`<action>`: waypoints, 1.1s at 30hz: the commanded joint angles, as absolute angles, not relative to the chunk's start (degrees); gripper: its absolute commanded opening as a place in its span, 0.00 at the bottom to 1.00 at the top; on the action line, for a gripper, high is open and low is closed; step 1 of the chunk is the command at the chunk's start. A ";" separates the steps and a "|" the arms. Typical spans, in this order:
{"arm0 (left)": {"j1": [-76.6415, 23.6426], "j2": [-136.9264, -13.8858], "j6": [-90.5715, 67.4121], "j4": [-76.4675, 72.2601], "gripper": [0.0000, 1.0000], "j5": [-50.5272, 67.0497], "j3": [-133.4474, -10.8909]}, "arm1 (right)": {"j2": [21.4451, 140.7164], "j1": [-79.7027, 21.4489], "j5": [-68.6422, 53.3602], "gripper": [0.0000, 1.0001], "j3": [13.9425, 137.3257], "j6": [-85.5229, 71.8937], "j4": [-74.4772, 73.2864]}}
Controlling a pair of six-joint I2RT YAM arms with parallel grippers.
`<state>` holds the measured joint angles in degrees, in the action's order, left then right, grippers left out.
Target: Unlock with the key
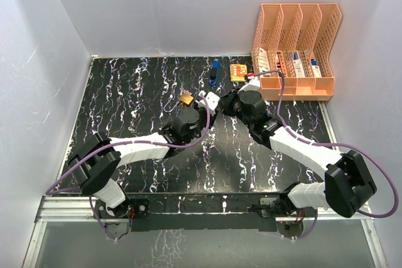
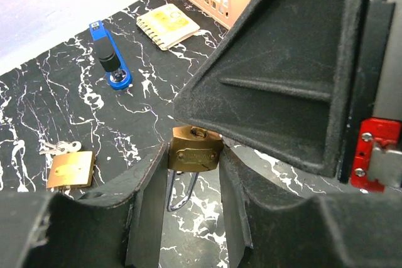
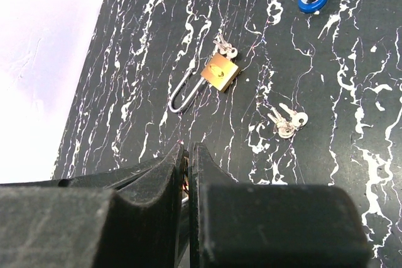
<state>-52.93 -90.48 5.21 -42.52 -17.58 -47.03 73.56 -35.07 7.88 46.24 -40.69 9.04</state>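
Observation:
My left gripper (image 2: 193, 156) is shut on a brass padlock (image 2: 195, 150), held above the table with its steel shackle (image 2: 182, 192) pointing down toward the table. My right gripper (image 3: 188, 150) is shut, with a thin sliver of metal, apparently the key, between its pads. Its black finger (image 2: 282, 73) hangs right over the padlock's keyhole end. In the top view the two grippers, left (image 1: 210, 101) and right (image 1: 224, 102), meet at mid-table. The key itself is mostly hidden.
A second brass padlock (image 3: 220, 72) with keys in it lies on the table, as the top view (image 1: 186, 100) also shows. Nearby are loose keys (image 3: 286, 122), a blue stapler (image 1: 213, 72), a small orange notebook (image 1: 238, 72) and an orange file rack (image 1: 295, 42) at back right.

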 commanded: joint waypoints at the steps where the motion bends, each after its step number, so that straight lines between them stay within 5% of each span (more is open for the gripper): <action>1: -52.50 -89.08 2.69 -43.51 0.00 -17.21 -52.11 | 72.35 -36.84 3.29 0.08 47.35 -42.02 7.64; 12: -48.77 -85.76 -6.00 -36.43 0.00 -12.81 -46.96 | 69.65 -32.40 4.62 0.33 49.17 -37.89 6.72; 24: -42.59 -84.14 -12.01 -28.88 0.00 -4.76 -49.76 | 69.33 -28.96 0.96 0.36 46.06 -33.53 7.08; 33: -40.92 -85.54 -16.75 -26.31 0.00 -0.63 -54.07 | 73.85 -28.98 -7.91 0.52 40.81 -31.29 15.06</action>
